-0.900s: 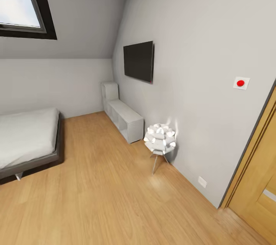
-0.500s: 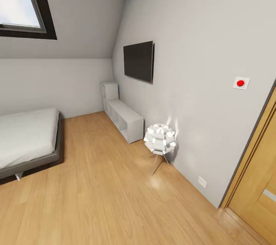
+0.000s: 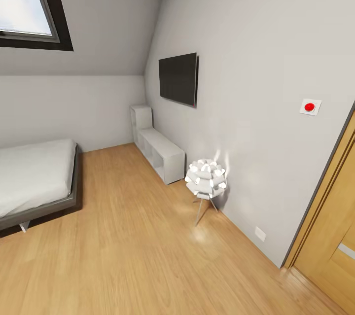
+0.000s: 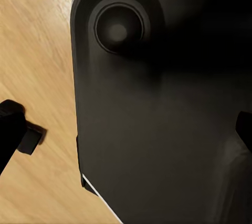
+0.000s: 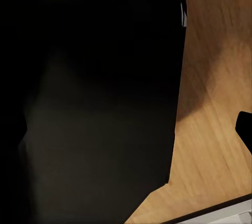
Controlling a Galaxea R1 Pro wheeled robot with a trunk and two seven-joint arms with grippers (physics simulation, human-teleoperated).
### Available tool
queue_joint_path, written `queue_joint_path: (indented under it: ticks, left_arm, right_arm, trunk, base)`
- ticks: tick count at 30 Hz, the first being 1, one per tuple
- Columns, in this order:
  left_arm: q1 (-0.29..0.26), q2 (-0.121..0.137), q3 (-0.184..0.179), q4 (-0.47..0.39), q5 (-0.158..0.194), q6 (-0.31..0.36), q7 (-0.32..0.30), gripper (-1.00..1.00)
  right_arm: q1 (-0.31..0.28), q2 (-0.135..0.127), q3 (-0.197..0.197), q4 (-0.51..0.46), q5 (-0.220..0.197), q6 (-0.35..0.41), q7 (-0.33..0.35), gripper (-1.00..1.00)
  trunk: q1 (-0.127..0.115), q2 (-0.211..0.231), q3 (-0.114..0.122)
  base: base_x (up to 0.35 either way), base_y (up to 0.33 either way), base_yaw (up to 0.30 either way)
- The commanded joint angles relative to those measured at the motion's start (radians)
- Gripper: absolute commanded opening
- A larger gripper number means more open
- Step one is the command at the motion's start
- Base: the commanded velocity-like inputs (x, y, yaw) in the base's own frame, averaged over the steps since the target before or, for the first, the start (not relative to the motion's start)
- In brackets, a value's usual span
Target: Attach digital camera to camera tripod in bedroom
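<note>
Underfoot, nearest: light wood plank floor (image 3: 133,256) of the bedroom (image 3: 98,108) ran from the lower edge of the head view to the far wall.
Left wrist view: a large dark rounded robot body panel (image 4: 157,108) with a round recess near one end covered most of the picture, wood floor beside it; dark finger parts (image 4: 11,132) showed at two edges, and I could not tell whether the left fingers were apart or together.
Right wrist view: a big black robot panel (image 5: 94,92) lay over the wood floor; a dark finger tip (image 5: 244,126) showed at one edge, and the state of the right fingers could not be told.
Right side, near: a honey-coloured wooden door (image 3: 333,241) in a dark frame stood at the right edge, with a small white wall socket (image 3: 260,234) low on the wall just beside it.
Above the socket: a white square wall plate with a red round button (image 3: 310,106).
Middle: a short-legged white petal-ball floor lamp (image 3: 206,179) stood lit on the floor close to the right wall.
Left: a grey-framed bed with a white mattress (image 3: 34,177) lay along the left edge.
Farther: a low white open shelf unit (image 3: 158,150) stood against the right wall, a black flat wall-mounted screen (image 3: 178,78) above it.
Farthest, upper left: a dark-framed slanted roof window (image 3: 27,4) showed sky.
Task things: of these, the pictures showed the bedroom itself.
</note>
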Motion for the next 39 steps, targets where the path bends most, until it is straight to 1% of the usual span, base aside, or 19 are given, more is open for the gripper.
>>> queue_joint_path:
  ticks: [1, 8, 12, 13, 15, 16, 17, 24, 39]
  left_arm:
    - [0.0, 0.0, 0.001, -0.001, 0.0, -0.001, 0.0, 1.0]
    - [0.0, 0.001, 0.001, -0.001, 0.001, -0.001, 0.0, 1.0]
    - [0.0, 0.003, 0.0, -0.002, 0.017, -0.001, 0.0, 1.0]
    - [0.0, 0.003, -0.001, -0.002, 0.058, -0.001, 0.0, 1.0]
    - [0.0, 0.003, -0.001, -0.002, 0.082, -0.001, 0.0, 1.0]
    - [0.0, 0.003, -0.001, -0.002, 0.082, -0.001, 0.0, 1.0]
    - [0.0, 0.003, -0.002, -0.002, 0.104, -0.002, 0.0, 1.0]
    - [0.0, 0.002, -0.002, -0.002, 0.114, -0.001, 0.0, 1.0]
    - [0.0, 0.002, -0.002, -0.002, 0.115, -0.002, 0.0, 1.0]
  right_arm:
    - [0.0, 0.0, 0.0, 0.0, 0.002, -0.002, 0.0, 1.0]
    - [0.0, 0.004, -0.002, 0.0, -0.001, -0.003, 0.0, 1.0]
    - [0.0, -0.002, -0.006, 0.0, -0.006, -0.004, -0.001, 1.0]
    - [0.0, -0.002, -0.006, 0.0, -0.006, -0.004, 0.0, 1.0]
    - [0.0, -0.002, -0.006, 0.0, -0.006, -0.004, -0.001, 1.0]
    - [0.0, -0.002, -0.006, 0.0, -0.006, -0.004, -0.001, 1.0]
    - [0.0, -0.003, -0.006, 0.0, -0.005, -0.011, -0.001, 1.0]
    - [0.0, -0.002, -0.006, 0.0, -0.005, -0.035, -0.001, 1.0]
    - [0.0, -0.002, -0.005, 0.0, -0.005, -0.039, -0.002, 1.0]
  trunk:
    - [0.0, 0.0, -0.001]
    - [0.0, 0.0, -0.001]
    - [0.0, 0.0, -0.001]
    - [0.0, 0.0, -0.001]
    - [0.0, 0.0, 0.0]
    - [0.0, 0.0, 0.0]
    - [0.0, 0.0, 0.0]
    - [0.0, 0.0, 0.001]
    - [0.0, 0.0, 0.001]
  base:
    - [0.0, 0.0, 0.0]
    - [0.0, 0.0, 0.0]
    - [0.0, 0.0, 0.0]
    - [0.0, 0.0, 0.005]
    - [0.0, 0.0, 0.063]
    - [0.0, 0.0, 0.1]
    - [0.0, 0.0, 0.211]
    - [0.0, 0.0, 0.248]
    - [0.0, 0.0, 0.267]
